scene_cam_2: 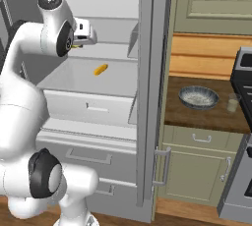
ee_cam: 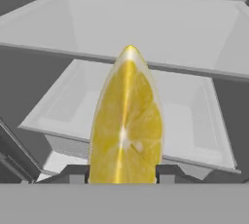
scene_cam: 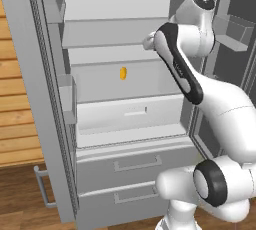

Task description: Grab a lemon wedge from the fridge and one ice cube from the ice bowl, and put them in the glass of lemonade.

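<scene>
The hand view looks straight at the lemon wedge (ee_cam: 126, 125), bright yellow with its cut face toward the camera, and my gripper (ee_cam: 124, 172) is shut on it with a dark fingertip on each side. In the right base view the gripper (scene_cam_2: 78, 44) hangs at the open fridge (scene_cam_2: 147, 72), level with the upper shelves, with a sliver of yellow in it. Inside the fridge (scene_cam: 120, 34), white shelves and a crisper drawer lie below the hand. To the right of the fridge, the ice bowl (scene_cam_2: 198, 97) and the glass of lemonade (scene_cam_2: 232, 103) stand on the wooden counter.
A small yellow-orange piece (scene_cam: 123, 73) lies on the middle fridge shelf, also seen from the right (scene_cam_2: 101, 69). The open fridge door (scene_cam_2: 155, 122) stands between the arm and the counter (scene_cam_2: 206, 117). A stove (scene_cam_2: 243, 87) borders the counter on the right.
</scene>
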